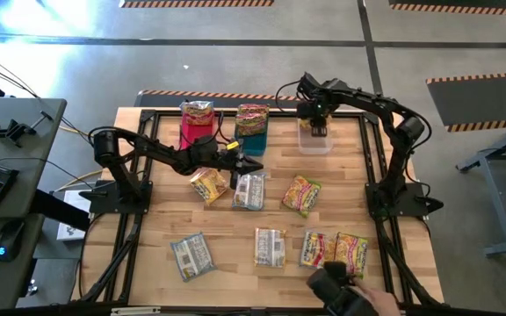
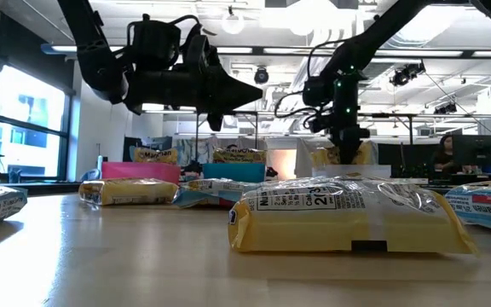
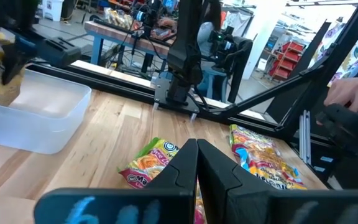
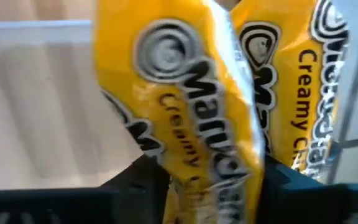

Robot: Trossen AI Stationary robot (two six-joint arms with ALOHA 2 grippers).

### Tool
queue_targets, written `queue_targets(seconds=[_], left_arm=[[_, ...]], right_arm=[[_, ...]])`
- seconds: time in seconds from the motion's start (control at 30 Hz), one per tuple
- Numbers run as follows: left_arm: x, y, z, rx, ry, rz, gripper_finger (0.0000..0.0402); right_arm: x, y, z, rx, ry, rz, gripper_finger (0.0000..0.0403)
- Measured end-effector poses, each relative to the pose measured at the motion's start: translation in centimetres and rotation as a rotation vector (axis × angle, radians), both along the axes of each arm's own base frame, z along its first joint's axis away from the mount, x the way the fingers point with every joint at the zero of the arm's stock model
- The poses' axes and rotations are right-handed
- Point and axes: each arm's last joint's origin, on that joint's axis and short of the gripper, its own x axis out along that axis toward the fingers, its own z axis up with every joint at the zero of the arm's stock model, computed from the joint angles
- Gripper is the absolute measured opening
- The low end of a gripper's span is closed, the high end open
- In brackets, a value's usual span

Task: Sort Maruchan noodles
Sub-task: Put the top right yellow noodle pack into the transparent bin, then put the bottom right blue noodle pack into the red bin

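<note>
Poised directly above the clear bin point(image 1: 315, 140) at the table's far edge, the right gripper point(image 1: 316, 125) has a yellow Creamy Chicken packet point(image 4: 185, 99) between its fingers over the bin's white floor. The packet sits between the two dark fingers, but whether they pinch it or have already let go cannot be told.

The step in hand appears to be the drop of this yellow packet into the clear bin. The next move probably calls for a clean parting of the fingers so the crinkly wrapper falls flat inside the walls, then a lift clear of the rim.

To the left of the clear bin stand the blue bin point(image 1: 253, 133) and, beyond it, the pink bin point(image 1: 193, 132), each already carrying packets. The left gripper point(image 1: 255, 166), fingers clenched on nothing, hovers in front of the blue bin above the loose packets point(image 1: 249, 190).

More Maruchan noodles point(image 1: 270, 247) lie scattered nearer the front edge, well apart from the clear bin, awaiting sorting.
</note>
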Motion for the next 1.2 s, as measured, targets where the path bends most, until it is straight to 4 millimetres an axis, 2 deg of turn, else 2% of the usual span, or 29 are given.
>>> queue_targets(seconds=[0.23,0.4,0.6,1.0,1.1,1.2], left_arm=[[0.0,0.0,0.0,0.0,0.0,0.0,0.0],[0.0,0.0,0.0,-0.003,0.004,0.0,0.0],[0.0,0.0,-0.1,-0.004,0.006,0.0,0.0],[0.0,0.0,-0.1,-0.004,0.007,0.0,0.0],[0.0,0.0,-0.1,-0.003,0.007,0.0,0.0],[0.0,0.0,-0.1,-0.004,0.01,0.0,0.0]], right_arm=[[0.3,-0.1,0.6,-0.09,-0.006,-0.044,0.0211],[0.2,-0.1,0.6,-0.084,-0.006,-0.08,0.0235],[0.0,0.2,1.2,-0.083,-0.017,-0.109,0.0237],[-1.0,1.6,5.2,-0.151,-0.118,-0.132,0.0238],[-1.7,2.5,6.4,-0.136,-0.145,-0.168,0.0227],[-2.5,3.9,7.8,-0.096,-0.169,-0.209,0.0194]])
